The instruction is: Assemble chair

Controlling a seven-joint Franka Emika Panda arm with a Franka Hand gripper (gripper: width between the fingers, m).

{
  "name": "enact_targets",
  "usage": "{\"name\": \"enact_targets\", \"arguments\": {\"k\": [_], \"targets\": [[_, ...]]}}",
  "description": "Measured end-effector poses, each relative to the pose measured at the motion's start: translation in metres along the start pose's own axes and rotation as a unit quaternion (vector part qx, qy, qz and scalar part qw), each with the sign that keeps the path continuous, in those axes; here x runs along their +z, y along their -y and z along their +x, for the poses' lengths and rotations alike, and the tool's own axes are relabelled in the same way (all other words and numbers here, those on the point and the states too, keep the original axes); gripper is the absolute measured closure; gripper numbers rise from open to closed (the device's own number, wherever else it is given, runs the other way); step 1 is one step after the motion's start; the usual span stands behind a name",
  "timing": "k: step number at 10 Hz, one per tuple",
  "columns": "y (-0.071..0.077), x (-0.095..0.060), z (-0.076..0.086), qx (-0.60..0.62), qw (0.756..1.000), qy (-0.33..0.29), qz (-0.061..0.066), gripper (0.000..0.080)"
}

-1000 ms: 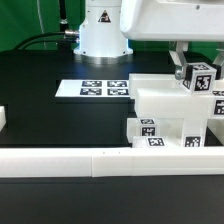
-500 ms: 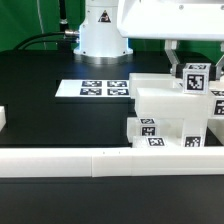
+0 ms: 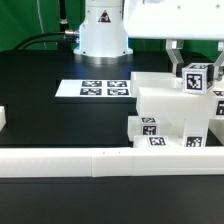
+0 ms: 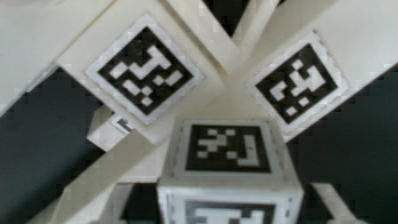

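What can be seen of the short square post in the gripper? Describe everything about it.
The square post is a short, glossy white block that looks like plastic, with a black-and-white square tag on each face that shows. It is clamped in the gripper, slightly turned, at the exterior view's right, over the stacked white chair pieces. In the wrist view it sits in front of the X-braced frame. Whether it touches them cannot be told.

No legible text; only square coded tags (image 3: 199,77) on the chair (image 3: 165,105)
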State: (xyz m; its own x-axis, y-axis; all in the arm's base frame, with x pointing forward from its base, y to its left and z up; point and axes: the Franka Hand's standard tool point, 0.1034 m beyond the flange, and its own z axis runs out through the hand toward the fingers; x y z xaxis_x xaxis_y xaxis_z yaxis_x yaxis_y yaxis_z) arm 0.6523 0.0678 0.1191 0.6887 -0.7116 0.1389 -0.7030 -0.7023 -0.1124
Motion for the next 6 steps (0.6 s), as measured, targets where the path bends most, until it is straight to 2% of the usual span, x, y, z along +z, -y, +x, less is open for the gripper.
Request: {"name": "enact_targets", "arguments": {"k": [2, 4, 6], "targets": [[-0.0026, 0.0002, -0.0029, 0.125, 0.992, 0.016, 0.009, 0.0515], [-0.0013, 0.0004, -0.0053, 0.241, 0.97, 0.026, 0.013, 0.0515], [-0.0014, 0.0004, -0.0054, 0.255, 0.966, 0.028, 0.014, 0.0515]]}}
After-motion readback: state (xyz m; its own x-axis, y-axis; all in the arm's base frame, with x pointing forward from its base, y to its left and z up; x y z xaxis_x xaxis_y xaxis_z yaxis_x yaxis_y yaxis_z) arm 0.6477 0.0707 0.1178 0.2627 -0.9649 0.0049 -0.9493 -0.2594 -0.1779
